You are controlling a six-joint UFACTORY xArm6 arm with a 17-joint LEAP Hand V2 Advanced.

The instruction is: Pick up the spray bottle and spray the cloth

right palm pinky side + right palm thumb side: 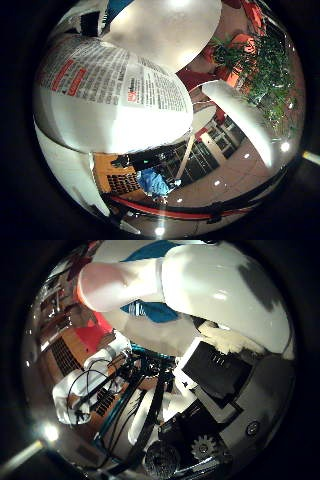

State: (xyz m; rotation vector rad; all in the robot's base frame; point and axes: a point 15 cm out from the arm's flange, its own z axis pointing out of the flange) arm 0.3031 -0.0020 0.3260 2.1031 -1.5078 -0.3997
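Ceiling lights glint over a room of red furniture (240,42) and a leafy green plant (272,65), all seen past the object that crowds the little finger side palm view. That object is the spray bottle (112,107), a white body with a printed label of black and red text, lying right against the palm and filling much of the view. Beyond it a blue cloth (154,182) lies close by on a pale table, well away from an orange surface with dark slots. In the thumb side palm view the bottle's white upper part, with the blue cloth behind it, sits close above the hand (200,405), whose white and black fingers (215,285) curl round the bottle and clamp it in the palm. A geared part and teal frame of the hand show nearer the edge. Whether any desk lies under the bottle cannot be told.
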